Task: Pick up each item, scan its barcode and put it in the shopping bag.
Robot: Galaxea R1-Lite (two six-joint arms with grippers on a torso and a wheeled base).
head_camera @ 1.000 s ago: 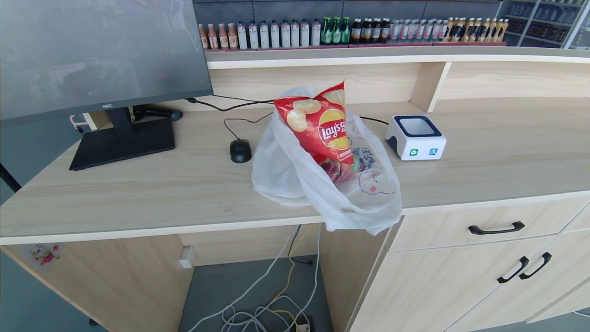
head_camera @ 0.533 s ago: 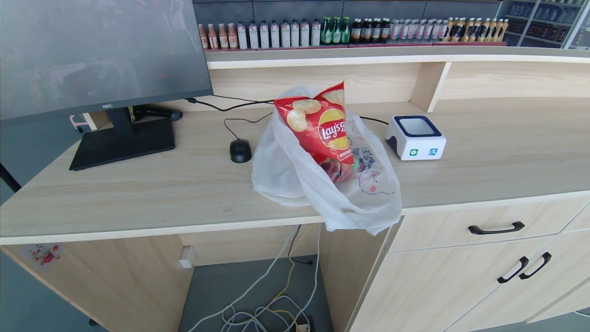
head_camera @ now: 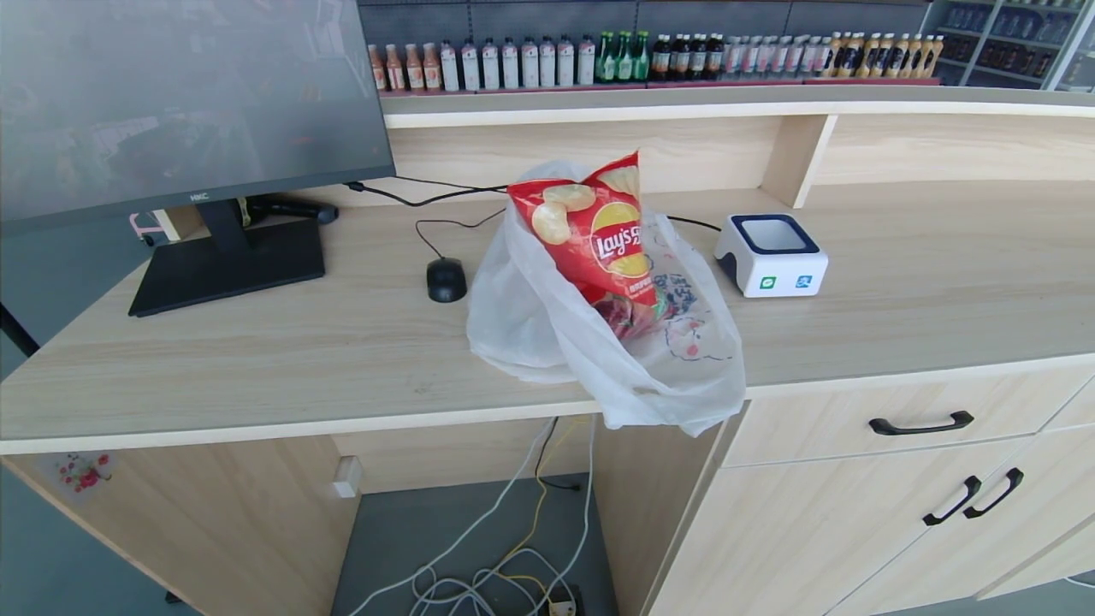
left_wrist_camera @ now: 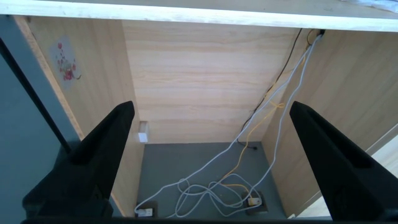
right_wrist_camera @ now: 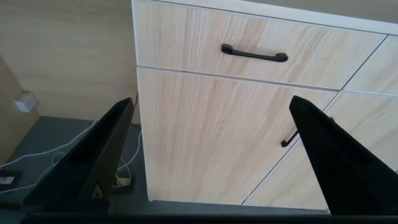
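Chip bag [head_camera: 594, 239] stands in the shopping bag [head_camera: 547, 338] at your head view's centre, scanner [head_camera: 770, 255] nearby, right of it. Left gripper [left_wrist_camera: 211, 109] and right gripper [right_wrist_camera: 211, 102]: both spread wide, holding nothing.

In front of me a red chip bag [head_camera: 599, 244] stands tilted inside the open white plastic shopping bag [head_camera: 547, 342], slumped over the bench [head_camera: 257, 359] edge. A white scanner [head_camera: 772, 255] sits near, on my right.
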